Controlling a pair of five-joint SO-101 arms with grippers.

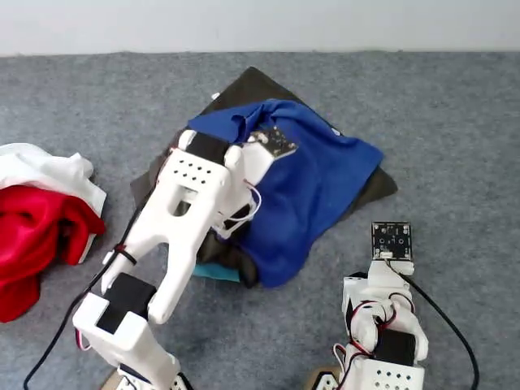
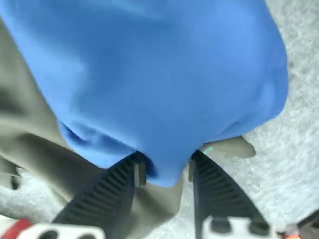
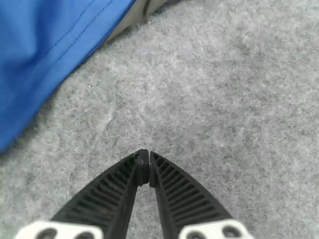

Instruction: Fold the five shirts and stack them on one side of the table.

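Grey felt table surface [image 1: 463, 122] lies under both arms, with a pale wall behind it. The left gripper [image 2: 167, 172] is part open around a bunched edge of the crumpled blue cotton shirt [image 1: 317, 195]; the cloth fills the gap between its ribbed black fingers [image 2: 122, 181]. From this gripper the blue cotton shirt spreads away and to the side, over a flat dark olive shirt [image 1: 248, 85] that lies directly under it. Behind the gripper, near the arm's elbow, a teal piece of cloth [image 1: 218, 272] shows from under the pile. Far to the outer side of this arm, a crumpled red shirt [image 1: 32, 236] and a white shirt [image 1: 45, 166] lie together in a heap, well apart from the pile.

The right gripper [image 3: 145, 169] is fully closed on nothing and hovers over bare felt; the hem of the blue cotton shirt is near it, ahead and to the side.

I judge that the step in hand is the folding of the blue cotton shirt, and that the task is at an early stage, because no neat stack is visible. The next move probably calls for gripping the bunched edge and carrying it across the shirt without dragging the dark olive shirt along.
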